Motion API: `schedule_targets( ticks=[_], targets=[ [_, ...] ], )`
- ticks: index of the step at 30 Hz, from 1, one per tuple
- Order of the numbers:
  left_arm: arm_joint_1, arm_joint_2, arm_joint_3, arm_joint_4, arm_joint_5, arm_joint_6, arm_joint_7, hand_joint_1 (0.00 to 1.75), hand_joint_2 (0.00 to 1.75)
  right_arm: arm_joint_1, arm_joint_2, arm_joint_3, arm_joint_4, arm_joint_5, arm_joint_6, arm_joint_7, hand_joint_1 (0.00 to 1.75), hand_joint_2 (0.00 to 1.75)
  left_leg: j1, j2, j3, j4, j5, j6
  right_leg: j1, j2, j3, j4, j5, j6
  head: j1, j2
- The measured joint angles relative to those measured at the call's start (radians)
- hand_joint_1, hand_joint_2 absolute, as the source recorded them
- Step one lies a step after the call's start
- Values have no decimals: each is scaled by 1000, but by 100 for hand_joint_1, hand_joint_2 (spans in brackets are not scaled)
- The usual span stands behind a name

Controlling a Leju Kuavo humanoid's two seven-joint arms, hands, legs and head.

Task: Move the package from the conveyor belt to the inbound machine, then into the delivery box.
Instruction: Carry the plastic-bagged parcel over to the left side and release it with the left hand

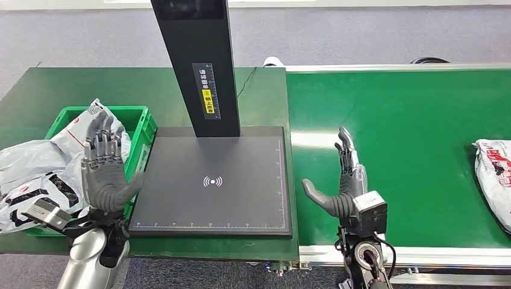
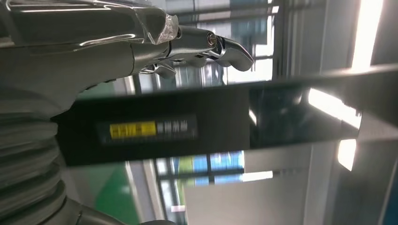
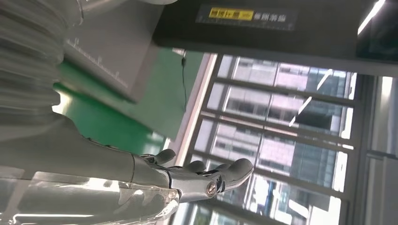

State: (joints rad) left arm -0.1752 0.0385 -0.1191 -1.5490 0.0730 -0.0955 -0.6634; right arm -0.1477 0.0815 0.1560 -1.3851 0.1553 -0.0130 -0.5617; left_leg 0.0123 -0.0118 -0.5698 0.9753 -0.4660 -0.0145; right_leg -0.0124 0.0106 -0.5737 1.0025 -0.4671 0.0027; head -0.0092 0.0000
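Observation:
A white package with red and black print [image 1: 494, 177] lies on the green conveyor belt [image 1: 416, 120] at the far right edge. The inbound machine is a dark flat scan plate [image 1: 212, 180] with a black post [image 1: 202, 60] rising from its back. My right hand [image 1: 338, 180] stands upright over the belt just right of the plate, fingers straight, thumb out, holding nothing; it also appears as the right hand [image 3: 187, 176]. My left hand [image 1: 105, 165] is raised at the plate's left edge, fingers spread and empty, also seen as the left hand [image 2: 187, 47].
A green delivery crate [image 1: 135, 123] stands left of the plate, with several grey and white plastic mailers [image 1: 36, 174] piled in and over it. The belt's metal frame [image 1: 422, 256] runs along the near side. The post's yellow label [image 2: 133, 129] faces the left wrist.

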Motion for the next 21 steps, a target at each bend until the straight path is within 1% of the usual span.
schedule_targets(
  ticks=[5, 10, 13, 16, 21],
  targets=[
    [3, -32, -34, 24, -22, -52, 14, 0, 175, -5, 0, 0, 12, -35, 45, 10, 0, 175, 0, 0, 0, 0, 0, 0, 0, 0, 0, 0, 0, 0, 0, 0],
    [3, -56, -63, 47, -18, -126, 68, 0, 175, -14, 1, 2, 41, -98, 127, 27, 0, 175, 0, 0, 0, 0, 0, 0, 0, 0, 0, 0, 0, 0, 0, 0],
    [3, -72, -80, 82, -14, -150, 96, 0, 175, -32, 7, 8, 89, -143, 183, 102, 0, 175, 0, 0, 0, 0, 0, 0, 0, 0, 0, 0, 0, 0, 0, 0],
    [3, -89, -93, 133, -14, -155, 119, 0, 175, -56, 12, 22, 169, -144, 189, 183, 0, 175, 0, 0, 0, 0, 0, 0, 0, 0, 0, 0, 0, 0, 0, 0],
    [3, -107, -102, 192, -13, -156, 124, 0, 175, -82, 19, 34, 259, -140, 178, 205, 0, 175, 0, 0, 0, 0, 0, 0, 0, 0, -1, 0, 0, 0, 0, 0]
  ],
)
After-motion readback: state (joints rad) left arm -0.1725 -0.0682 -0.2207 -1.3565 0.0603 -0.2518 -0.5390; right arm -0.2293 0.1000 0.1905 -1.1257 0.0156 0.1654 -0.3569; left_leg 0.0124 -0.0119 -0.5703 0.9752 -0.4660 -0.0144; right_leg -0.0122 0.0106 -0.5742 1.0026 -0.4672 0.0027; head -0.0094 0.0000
